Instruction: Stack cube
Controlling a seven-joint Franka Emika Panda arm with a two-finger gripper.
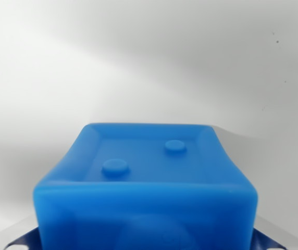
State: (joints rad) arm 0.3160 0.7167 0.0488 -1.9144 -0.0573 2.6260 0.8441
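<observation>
One blue cube fills the view over a white table.

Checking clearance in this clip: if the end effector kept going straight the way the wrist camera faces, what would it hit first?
Probably the white surface beyond the blue cube. No other object shows in that line, but depth is unclear.

One blue cube is in view, with two round studs on top.

The single wrist view looks obliquely down, very near the blue cube, over a white surface.
</observation>
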